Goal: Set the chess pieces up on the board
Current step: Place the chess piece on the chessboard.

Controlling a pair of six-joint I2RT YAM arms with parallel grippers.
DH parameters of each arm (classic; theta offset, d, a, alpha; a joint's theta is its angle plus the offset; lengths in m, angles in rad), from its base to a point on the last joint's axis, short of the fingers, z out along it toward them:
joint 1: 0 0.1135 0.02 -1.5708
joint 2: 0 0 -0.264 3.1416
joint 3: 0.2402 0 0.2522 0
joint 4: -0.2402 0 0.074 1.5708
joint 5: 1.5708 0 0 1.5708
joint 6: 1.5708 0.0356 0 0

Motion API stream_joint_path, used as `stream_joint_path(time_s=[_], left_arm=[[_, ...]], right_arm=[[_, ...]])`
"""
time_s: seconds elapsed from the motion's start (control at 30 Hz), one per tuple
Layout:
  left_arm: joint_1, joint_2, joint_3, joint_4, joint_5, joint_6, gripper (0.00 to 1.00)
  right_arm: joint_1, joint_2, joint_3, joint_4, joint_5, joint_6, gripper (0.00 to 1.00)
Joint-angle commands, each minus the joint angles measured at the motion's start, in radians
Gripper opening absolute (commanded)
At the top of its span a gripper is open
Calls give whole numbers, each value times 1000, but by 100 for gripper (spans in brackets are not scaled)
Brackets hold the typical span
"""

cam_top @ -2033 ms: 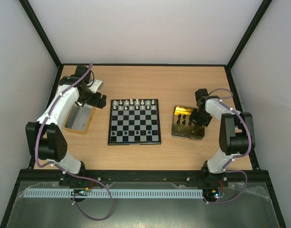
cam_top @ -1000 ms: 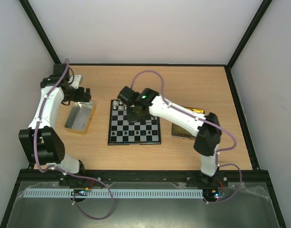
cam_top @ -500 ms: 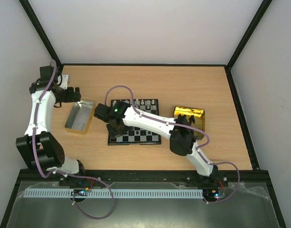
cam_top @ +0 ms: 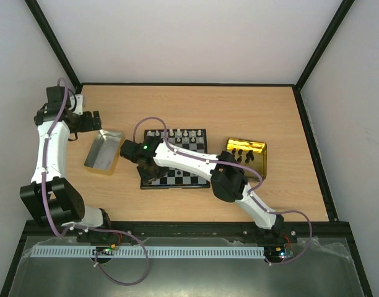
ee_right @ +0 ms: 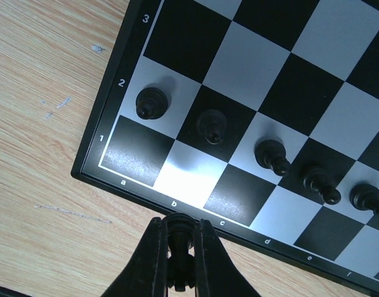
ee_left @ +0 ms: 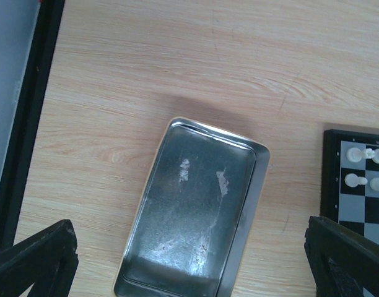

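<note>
The board [cam_top: 183, 162] lies mid-table, with white pieces [cam_top: 177, 133] on its far rows. My right gripper [ee_right: 179, 228] is shut on a small black piece [ee_right: 179, 242] and holds it above the table just off the board's [ee_right: 282, 111] near left corner, by squares b1 and c1, which are bare. Several black pawns [ee_right: 151, 102] stand on row 2. In the top view the right gripper [cam_top: 142, 164] hides that corner. My left gripper [ee_left: 191, 253] is open and empty over the silver tray [ee_left: 196, 204]; white pieces [ee_left: 355, 180] show at the board's edge.
The silver tray [cam_top: 104, 151] lies left of the board and holds nothing. The gold tray [cam_top: 246, 167] lies right of the board with several black pieces [cam_top: 242, 150] in it. The right arm stretches across the board's near half. The black frame runs along the table's left edge [ee_left: 28, 124].
My right arm has swung from the gold tray across the board to its near left corner, carrying a black piece. My left arm has drawn back toward the far left.
</note>
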Motion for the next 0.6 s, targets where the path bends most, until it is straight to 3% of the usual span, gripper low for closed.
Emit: stream_joint_path(time_s=[0.0,0.57], left_arm=[[28,-27,0,19,-16,-29,100],[65,-12,-2,28,7,-31,100]], right_arm=[[11,24,46,10,10,-19,3],[13,107,116,10,-39,-63,4]])
